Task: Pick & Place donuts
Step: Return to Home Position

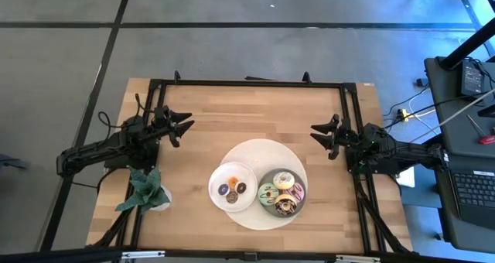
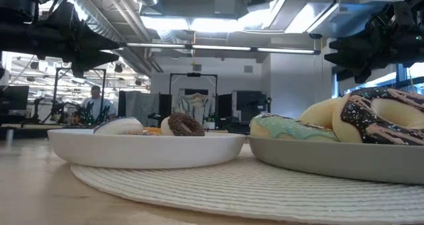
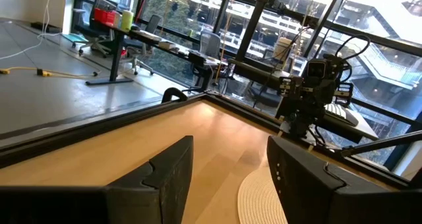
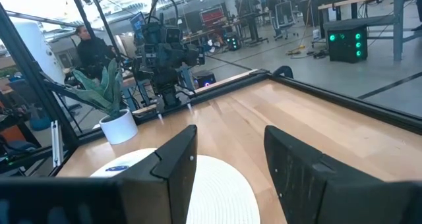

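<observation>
The left gripper (image 3: 229, 143) is hanging above the table (image 1: 232, 108) with its two fingers (image 3: 170, 172) partly open, holding nothing and touching nothing. The right gripper (image 4: 229, 132) is facing it from the opposite side, and its fingers (image 4: 298, 171) are also partly open and empty. The donuts are lying well apart from both pairs of fingers, off to one side of the gap between them. The small donuts (image 1: 232, 190) are on the white plate (image 1: 214, 178), and the large donuts (image 1: 283, 192) are on the grey plate (image 1: 281, 215) just beside it.
</observation>
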